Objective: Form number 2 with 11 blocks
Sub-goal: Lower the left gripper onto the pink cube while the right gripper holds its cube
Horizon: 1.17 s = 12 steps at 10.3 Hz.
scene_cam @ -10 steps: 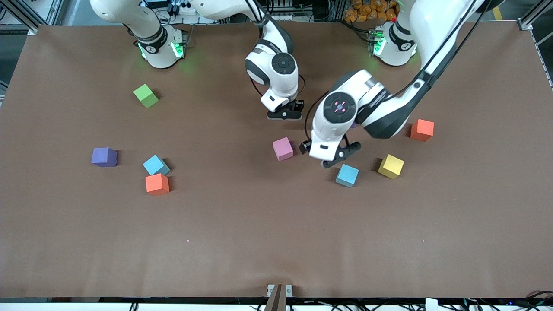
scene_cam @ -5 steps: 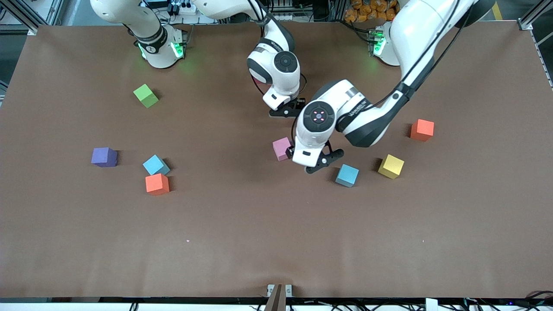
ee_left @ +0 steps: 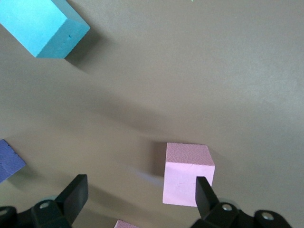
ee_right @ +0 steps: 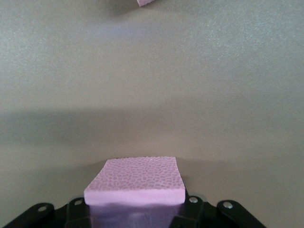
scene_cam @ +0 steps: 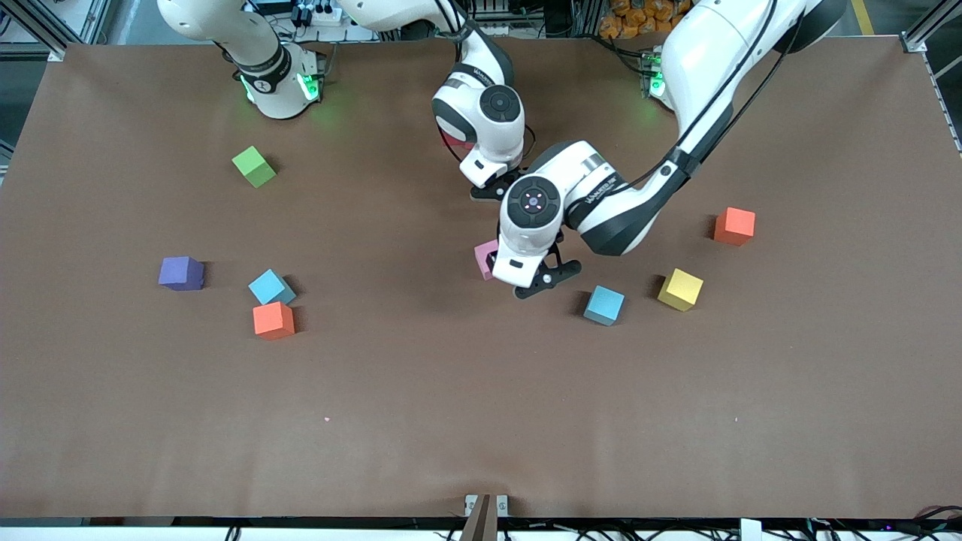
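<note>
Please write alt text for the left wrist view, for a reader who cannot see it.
The open left gripper hangs over the brown table, with a pink cube lying by one of its black fingers. A light blue cube and a purple cube sit at the edges.

Ten cubes could be counted. Two were pink: a loose pink cube (scene_cam: pixel 485 258) and a held pink cube (ee_right: pixel 135 180). There were two blue cubes (scene_cam: pixel 270 286) (scene_cam: pixel 604 304), two purple cubes and two orange-red cubes (scene_cam: pixel 273 320) (scene_cam: pixel 734 226). The other colours had one each: one yellow cube (scene_cam: pixel 680 289) and one lime-green cube (scene_cam: pixel 254 166). Two arms (scene_cam: pixel 481 113) (scene_cam: pixel 639 203) reached over them.
</note>
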Tool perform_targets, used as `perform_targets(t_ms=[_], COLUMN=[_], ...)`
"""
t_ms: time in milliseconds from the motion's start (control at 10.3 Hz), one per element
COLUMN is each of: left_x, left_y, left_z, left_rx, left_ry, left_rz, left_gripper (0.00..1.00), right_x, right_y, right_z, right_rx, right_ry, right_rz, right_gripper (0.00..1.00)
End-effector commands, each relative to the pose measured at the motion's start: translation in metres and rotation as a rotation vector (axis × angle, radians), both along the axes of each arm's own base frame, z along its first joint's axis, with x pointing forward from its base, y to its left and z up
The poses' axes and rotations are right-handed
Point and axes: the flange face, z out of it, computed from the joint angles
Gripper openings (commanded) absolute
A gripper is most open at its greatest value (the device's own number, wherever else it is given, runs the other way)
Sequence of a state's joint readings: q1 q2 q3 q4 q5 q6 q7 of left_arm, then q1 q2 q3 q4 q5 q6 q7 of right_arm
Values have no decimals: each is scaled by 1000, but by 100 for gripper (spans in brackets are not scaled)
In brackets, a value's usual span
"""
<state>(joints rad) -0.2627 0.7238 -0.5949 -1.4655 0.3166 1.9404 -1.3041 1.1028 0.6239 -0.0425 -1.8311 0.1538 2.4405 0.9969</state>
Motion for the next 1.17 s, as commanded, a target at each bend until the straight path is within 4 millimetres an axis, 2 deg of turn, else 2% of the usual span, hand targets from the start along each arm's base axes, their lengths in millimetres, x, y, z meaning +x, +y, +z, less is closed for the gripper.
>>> perform_targets(t_ms=[0, 97, 584, 779, 1071], left_x=[5, 5, 3, -2, -3], left_y=[-3, -4, -13, -17, -24], left_z=[-9, -13, -31, -47, -48], left_rx=[17, 18, -22, -23, -47], left_ry=[-23, -16, -20, 2, -10], left_rz=[-27, -28, -45, -61, -62], left_gripper=[100, 100, 100, 100, 100], right_x=[-4, -3, -3, -3, -8], right_y=[3, 3, 3, 2, -9], right_z=[-5, -5, 4, 15, 37], right_rx=[-8, -10, -11, 0, 11], right_ry=[-6, -7, -12, -17, -21], right_rz=[-12, -12, -3, -3, -4], right_gripper=[14, 99, 100, 100, 100])
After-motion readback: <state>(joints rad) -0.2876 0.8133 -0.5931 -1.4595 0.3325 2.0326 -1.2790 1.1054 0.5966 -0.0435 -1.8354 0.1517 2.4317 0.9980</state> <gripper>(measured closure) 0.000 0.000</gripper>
